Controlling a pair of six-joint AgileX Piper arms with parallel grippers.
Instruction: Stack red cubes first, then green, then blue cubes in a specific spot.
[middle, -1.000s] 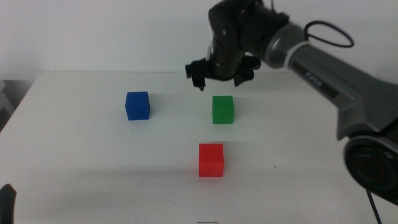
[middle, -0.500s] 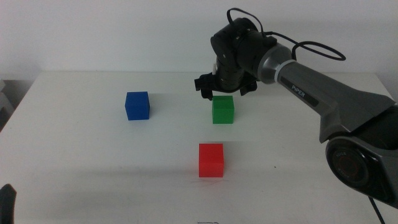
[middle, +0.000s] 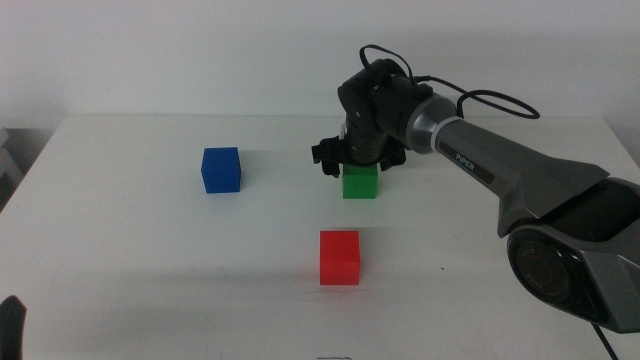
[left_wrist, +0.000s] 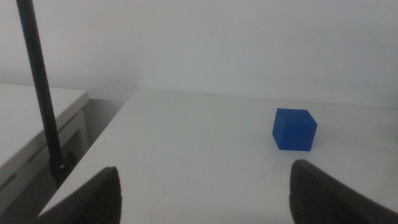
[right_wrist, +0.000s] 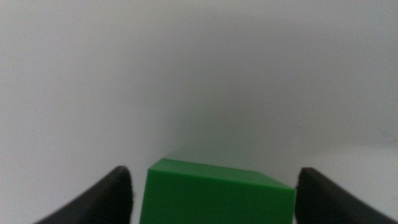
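The green cube sits on the white table behind the red cube. My right gripper hangs just over the green cube, open, one jaw on each side of it; the right wrist view shows the green cube between the spread jaws, with gaps on both sides. The blue cube rests apart at the left of the table, also seen as the blue cube in the left wrist view. My left gripper waits open at the table's front left, holding nothing.
A dark pole stands beside the table's left edge, with a lower white surface beyond it. A black cable loops off the right arm above the table's back.
My right gripper has come down and slightly right from above the table's back, until its open jaws straddle the green cube. The cubes have not moved.
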